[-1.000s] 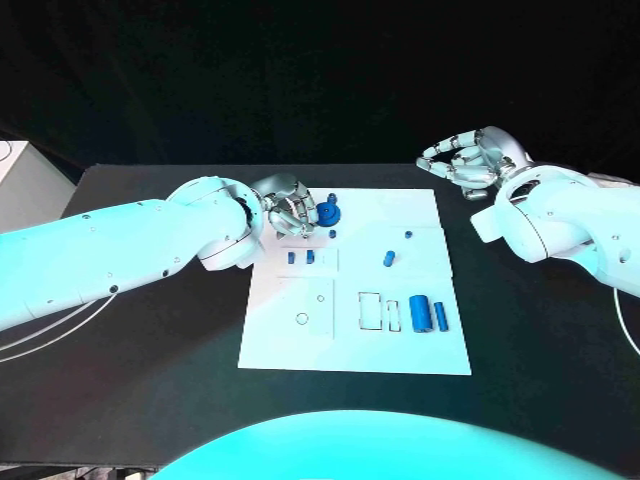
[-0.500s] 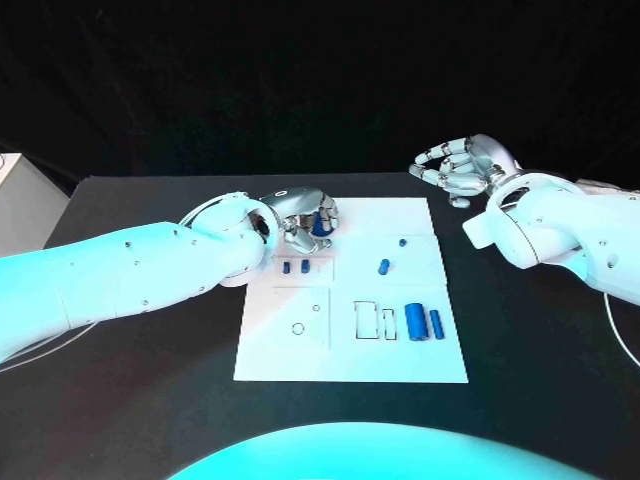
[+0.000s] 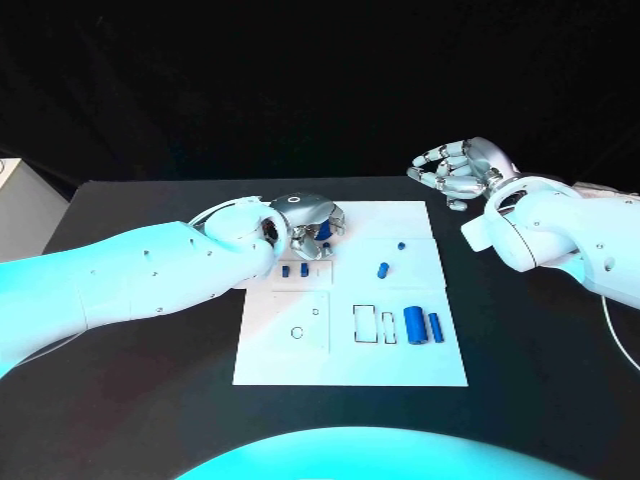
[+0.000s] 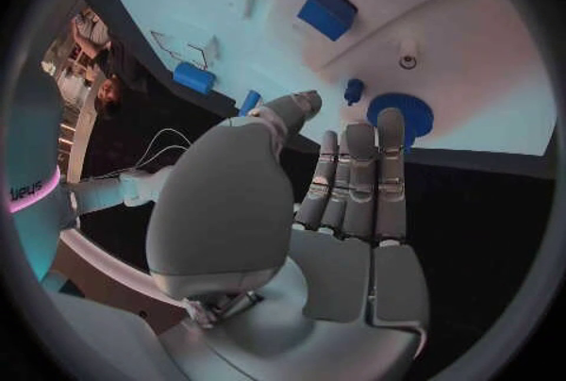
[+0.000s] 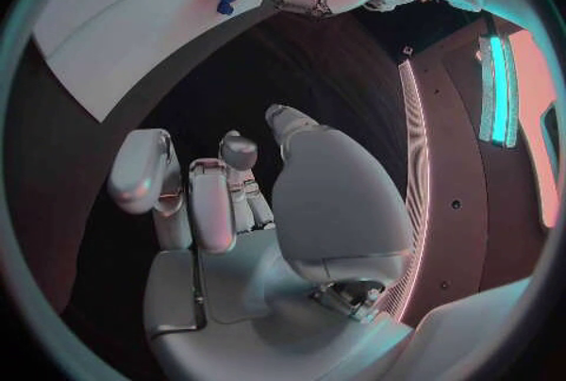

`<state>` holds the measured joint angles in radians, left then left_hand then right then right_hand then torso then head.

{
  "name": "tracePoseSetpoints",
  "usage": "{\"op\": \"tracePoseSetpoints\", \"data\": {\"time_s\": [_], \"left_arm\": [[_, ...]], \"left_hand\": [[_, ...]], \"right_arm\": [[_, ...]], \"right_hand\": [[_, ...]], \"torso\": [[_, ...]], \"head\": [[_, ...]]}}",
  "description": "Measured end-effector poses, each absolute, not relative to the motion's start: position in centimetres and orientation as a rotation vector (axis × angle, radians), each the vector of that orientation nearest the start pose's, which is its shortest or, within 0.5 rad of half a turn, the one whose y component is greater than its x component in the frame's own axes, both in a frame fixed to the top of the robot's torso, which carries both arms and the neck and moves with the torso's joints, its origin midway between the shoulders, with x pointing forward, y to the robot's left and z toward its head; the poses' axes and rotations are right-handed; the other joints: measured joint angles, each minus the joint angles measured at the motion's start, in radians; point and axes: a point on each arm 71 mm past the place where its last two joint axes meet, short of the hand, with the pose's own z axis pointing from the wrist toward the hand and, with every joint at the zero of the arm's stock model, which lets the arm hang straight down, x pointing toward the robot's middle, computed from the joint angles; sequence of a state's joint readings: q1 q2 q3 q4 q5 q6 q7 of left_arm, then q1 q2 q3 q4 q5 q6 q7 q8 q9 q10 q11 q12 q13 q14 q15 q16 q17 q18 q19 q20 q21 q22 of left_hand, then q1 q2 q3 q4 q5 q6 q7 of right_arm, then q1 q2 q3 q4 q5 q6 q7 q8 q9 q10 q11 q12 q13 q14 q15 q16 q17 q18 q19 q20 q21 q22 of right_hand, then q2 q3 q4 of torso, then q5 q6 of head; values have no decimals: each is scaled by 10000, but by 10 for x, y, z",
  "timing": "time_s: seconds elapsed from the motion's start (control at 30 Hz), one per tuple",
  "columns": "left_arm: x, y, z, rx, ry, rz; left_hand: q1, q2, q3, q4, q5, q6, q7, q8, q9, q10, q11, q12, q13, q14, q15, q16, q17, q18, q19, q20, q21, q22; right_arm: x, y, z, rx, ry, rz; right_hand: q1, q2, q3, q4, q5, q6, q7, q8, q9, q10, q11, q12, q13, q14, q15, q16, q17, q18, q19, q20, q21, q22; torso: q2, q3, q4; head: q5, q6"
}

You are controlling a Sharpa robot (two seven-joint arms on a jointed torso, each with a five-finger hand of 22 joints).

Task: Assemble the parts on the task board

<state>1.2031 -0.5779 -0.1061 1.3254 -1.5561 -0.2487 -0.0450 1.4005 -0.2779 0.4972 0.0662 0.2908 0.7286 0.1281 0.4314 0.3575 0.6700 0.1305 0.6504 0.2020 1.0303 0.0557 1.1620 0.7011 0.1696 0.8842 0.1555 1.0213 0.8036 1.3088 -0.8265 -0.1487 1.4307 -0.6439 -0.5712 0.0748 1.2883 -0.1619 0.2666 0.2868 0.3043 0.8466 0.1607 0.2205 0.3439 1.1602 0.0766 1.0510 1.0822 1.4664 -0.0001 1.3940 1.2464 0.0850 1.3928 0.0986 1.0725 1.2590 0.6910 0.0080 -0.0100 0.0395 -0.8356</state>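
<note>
The white task board point(image 3: 349, 350) lies mid-table. My left hand point(image 3: 309, 222) hovers over its far left corner. Its fingers point(image 4: 390, 155) are half curled, tips at the edge of a round blue disc point(image 4: 399, 112) that lies on the board. A small blue peg point(image 4: 353, 91) stands beside the disc. Two blue blocks point(image 3: 294, 269), a short blue piece point(image 3: 384, 268), a small peg point(image 3: 402, 243) and two blue cylinders point(image 3: 423, 326) sit on the board. My right hand point(image 3: 457, 170) is raised beyond the board's far right corner, fingers half curled and apart, holding nothing.
A white box point(image 3: 3, 200) stands off the table's left edge. Bare black table point(image 3: 133, 400) surrounds the board on all sides. Outlined slots point(image 3: 309, 320) mark the board's near half.
The camera has shifted. My left hand has turned further over the blue disc, which now lies mostly under its fingers. The right hand has stayed raised in much the same place.
</note>
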Motion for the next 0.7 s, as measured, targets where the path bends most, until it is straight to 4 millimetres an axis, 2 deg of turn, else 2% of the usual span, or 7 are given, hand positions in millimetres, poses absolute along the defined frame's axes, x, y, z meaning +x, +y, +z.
{"op": "tracePoseSetpoints", "data": {"time_s": [0.17,0.23,0.27,0.33,0.4,0.5,0.7], "left_arm": [[503,109,-221,4367,17325,-6577],[504,108,-222,4447,17418,-6472],[505,108,-223,4501,17480,-6409],[506,107,-224,4578,17568,-6326],[506,106,-225,4657,17663,-6248],[507,104,-226,4743,17774,-6158],[509,104,-228,4785,17893,-5985]], "left_hand": [[153,150,-19,0,0,378,93,-141,-203,227,-69,0,-200,-48,-18,133,-238,0,0,0,0,0],[153,151,120,-8,0,621,126,-263,-316,488,-105,-89,-339,-48,-19,273,-366,0,0,0,0,35],[153,150,184,-1,0,701,134,-309,-356,585,-107,-125,-396,-48,-18,327,-415,0,0,0,0,57],[153,150,233,0,0,775,145,-328,-416,688,-147,-153,-480,-48,-18,366,-483,0,38,-37,47,92],[153,150,233,0,0,812,182,-350,-441,740,-128,-201,-524,-48,-18,406,-516,0,38,-37,47,95],[153,150,333,9,0,853,151,-390,-473,799,-133,-235,-575,-48,-18,443,-556,0,38,-37,52,113],[194,191,537,-56,0,988,216,-506,-550,1007,-109,-349,-702,-48,-19,537,-664,1,38,-37,148,175]], "right_arm": [[515,-239,-168,6111,15122,9011],[515,-239,-168,6112,15110,9022],[515,-238,-168,6113,15100,9034],[515,-238,-168,6115,15072,9060],[515,-237,-168,6125,15001,9097],[515,-237,-167,6168,14826,9180],[517,-238,-165,6341,14412,9430]], "right_hand": [[-36,-43,106,-17,0,-57,13,39,11,-379,-5,-569,-570,0,0,-105,-135,33,-116,26,-333,-184],[5,-84,206,-4,0,-107,-3,39,17,-762,44,-1156,-1162,-181,11,-437,-553,316,-473,32,-1176,-698],[28,-107,279,-4,39,-144,29,39,23,-1000,162,-1625,-1619,-383,19,-727,-928,464,-775,48,-1905,-1139],[-21,-156,387,-20,38,-183,58,95,32,-1320,205,-2005,-2046,-710,53,-1213,-1512,592,-1201,79,-3047,-1849],[46,-229,619,-48,90,-234,87,115,46,-1620,237,-2372,-2492,-1302,98,-2158,-2586,862,-1860,125,-4886,-3001],[202,-385,1173,-126,174,-330,181,200,68,-1942,347,-3268,-3476,-2575,204,-4475,-4794,930,-2294,243,-6274,-4018],[220,-498,2008,-266,309,-361,222,426,120,-2480,447,-5236,-5658,-3772,545,-7549,-6144,929,-3260,584,-8279,-5733]], "torso": [[0,5,-1],[0,4,-1],[0,3,-1],[-1,2,-1],[-2,3,-1],[-3,4,3],[-2,1,11]], "head": [[-13,4],[-17,5],[-18,5],[-19,4],[-19,-3],[-19,-9],[-24,-10]]}}
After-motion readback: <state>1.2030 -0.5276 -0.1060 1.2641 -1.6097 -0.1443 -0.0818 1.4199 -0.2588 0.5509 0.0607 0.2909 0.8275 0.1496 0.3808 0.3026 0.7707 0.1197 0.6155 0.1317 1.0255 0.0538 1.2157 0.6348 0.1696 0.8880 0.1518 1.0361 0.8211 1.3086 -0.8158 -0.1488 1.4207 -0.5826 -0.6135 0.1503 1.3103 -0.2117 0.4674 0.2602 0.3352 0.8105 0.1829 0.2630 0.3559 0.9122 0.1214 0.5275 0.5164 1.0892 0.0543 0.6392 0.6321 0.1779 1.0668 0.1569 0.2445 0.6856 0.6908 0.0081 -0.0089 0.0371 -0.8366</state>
